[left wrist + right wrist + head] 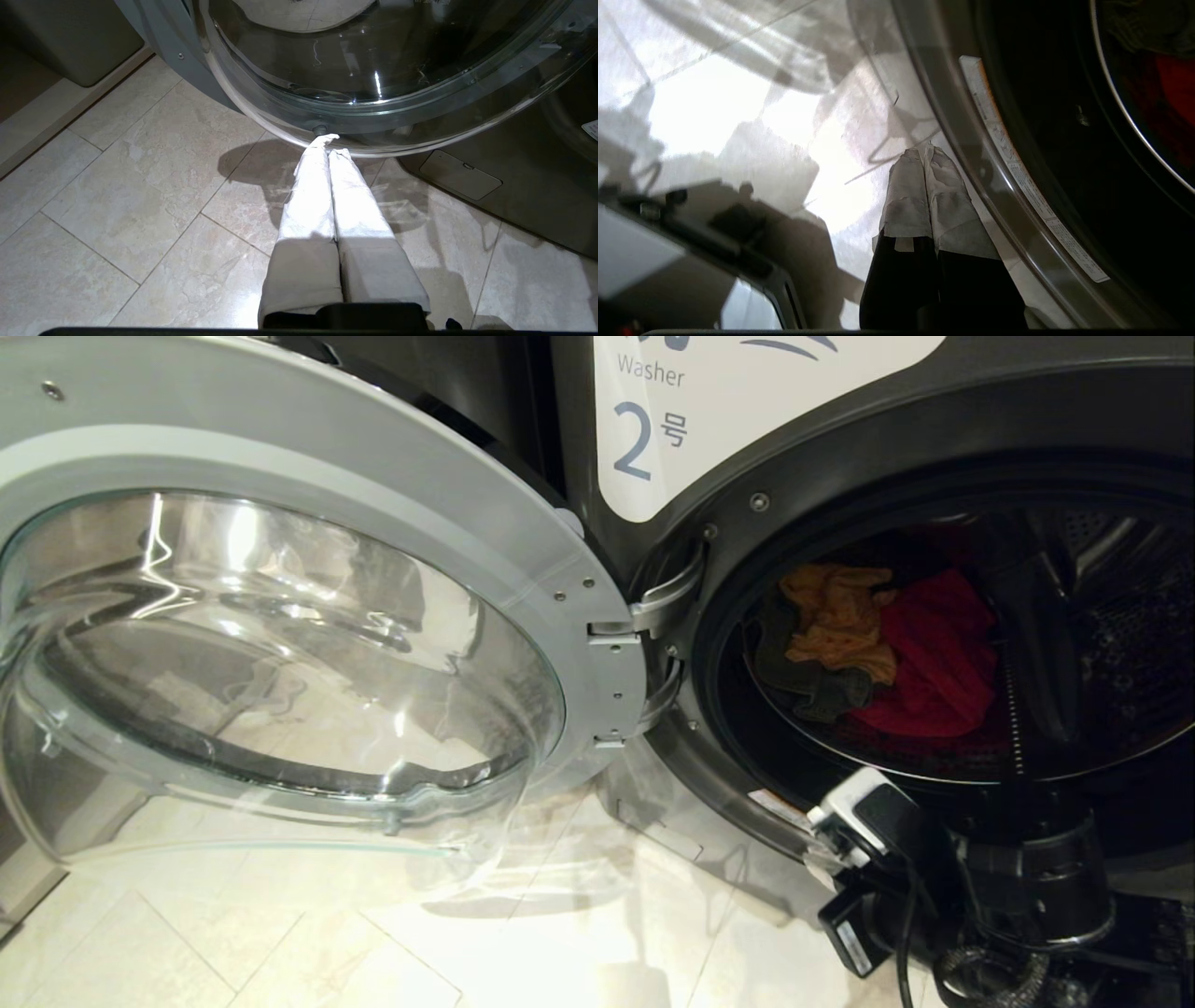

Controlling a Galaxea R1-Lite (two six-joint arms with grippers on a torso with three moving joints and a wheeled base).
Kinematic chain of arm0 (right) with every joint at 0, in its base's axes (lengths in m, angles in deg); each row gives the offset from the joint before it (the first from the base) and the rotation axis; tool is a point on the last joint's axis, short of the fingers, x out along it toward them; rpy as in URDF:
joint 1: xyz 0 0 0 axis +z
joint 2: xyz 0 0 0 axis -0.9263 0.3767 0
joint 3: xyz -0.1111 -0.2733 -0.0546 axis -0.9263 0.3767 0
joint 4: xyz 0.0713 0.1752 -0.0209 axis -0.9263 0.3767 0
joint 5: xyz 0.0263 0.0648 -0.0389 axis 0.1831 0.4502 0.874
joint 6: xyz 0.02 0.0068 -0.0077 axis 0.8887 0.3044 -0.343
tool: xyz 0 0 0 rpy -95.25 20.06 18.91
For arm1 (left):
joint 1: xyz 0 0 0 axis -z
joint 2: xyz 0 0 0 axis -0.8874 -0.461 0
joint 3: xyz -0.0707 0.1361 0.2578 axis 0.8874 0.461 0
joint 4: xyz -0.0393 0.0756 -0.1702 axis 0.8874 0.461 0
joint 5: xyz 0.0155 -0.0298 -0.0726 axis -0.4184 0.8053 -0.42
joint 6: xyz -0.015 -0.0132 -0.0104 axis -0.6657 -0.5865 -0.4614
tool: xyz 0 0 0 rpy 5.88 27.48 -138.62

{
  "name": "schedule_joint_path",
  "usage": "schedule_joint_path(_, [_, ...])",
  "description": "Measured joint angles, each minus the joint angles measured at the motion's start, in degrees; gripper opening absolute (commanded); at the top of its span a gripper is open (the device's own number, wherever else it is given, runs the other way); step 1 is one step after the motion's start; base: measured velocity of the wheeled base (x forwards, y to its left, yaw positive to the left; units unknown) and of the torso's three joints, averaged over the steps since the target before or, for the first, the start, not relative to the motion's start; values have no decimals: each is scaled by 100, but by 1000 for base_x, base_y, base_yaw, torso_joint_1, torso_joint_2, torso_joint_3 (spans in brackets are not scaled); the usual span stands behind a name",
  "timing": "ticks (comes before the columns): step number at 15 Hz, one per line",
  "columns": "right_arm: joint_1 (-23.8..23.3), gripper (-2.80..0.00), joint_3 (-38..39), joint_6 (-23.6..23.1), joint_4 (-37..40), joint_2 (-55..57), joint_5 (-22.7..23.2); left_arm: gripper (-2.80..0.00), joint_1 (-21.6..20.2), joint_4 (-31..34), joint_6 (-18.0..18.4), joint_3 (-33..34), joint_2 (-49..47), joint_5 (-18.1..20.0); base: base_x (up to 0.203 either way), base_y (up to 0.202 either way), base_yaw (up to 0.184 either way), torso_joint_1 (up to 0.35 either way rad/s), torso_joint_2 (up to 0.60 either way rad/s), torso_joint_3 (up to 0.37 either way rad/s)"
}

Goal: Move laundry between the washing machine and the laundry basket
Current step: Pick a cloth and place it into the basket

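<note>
Washer door open, laundry in the drum, both grippers closed and empty.

Head view: soft, crumpled laundry (878,653) is seen inside the washing machine (653,429); the right arm's low approach could be caught on the hard lower sill.
Left wrist view: the left gripper (329,142), cloth-wrapped, jaws pressed together, hangs near the smooth glass door (373,70), which could be bumped.
Right wrist view: the right gripper (924,151), jaws together, is held beside the drum rim.
</note>
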Motion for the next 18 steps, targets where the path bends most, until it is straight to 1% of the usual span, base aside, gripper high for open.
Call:
schedule_joint_path(3, [-11, -280, -321, 674, -677, 604, -826, -280, 0, 0, 2, 0, 0, 1, 0, 0, 0, 0, 0, 0])
schedule_joint_path(4, [-28, -280, -361, 882, -842, 771, -1005, -280, 0, 0, 2, 0, 0, 0, 0, 0, 0, 0, 0, 0])
schedule_joint_path(6, [-139, -280, -431, 1269, -906, 1024, -1096, -280, 0, 0, 2, 0, 0, 1, 0, 0, 0, 0, 0, 0])
schedule_joint_path(8, [-333, -280, -501, 1489, -1103, 1221, -1138, -280, 0, 0, 0, 0, 0, 0, 0, 0, 0, 0, 0, 0])
schedule_joint_path(13, [-1151, -280, -951, 1551, -1994, 1691, -1163, -280, 0, 0, 2, 0, 0, -3, 0, 0, 0, 0, 0, 0])
schedule_joint_path(15, [-1434, -280, -1245, 1560, -2038, 1879, -1177, -280, 0, 2, 0, 0, 0, 0, 0, 0, 0, 0, 0, 0])
schedule_joint_path(18, [-1669, -280, -1775, 1698, -2026, 2165, -1179, -280, 0, 0, 2, 0, 0, -1, 0, 0, 0, 0, 0, 0])
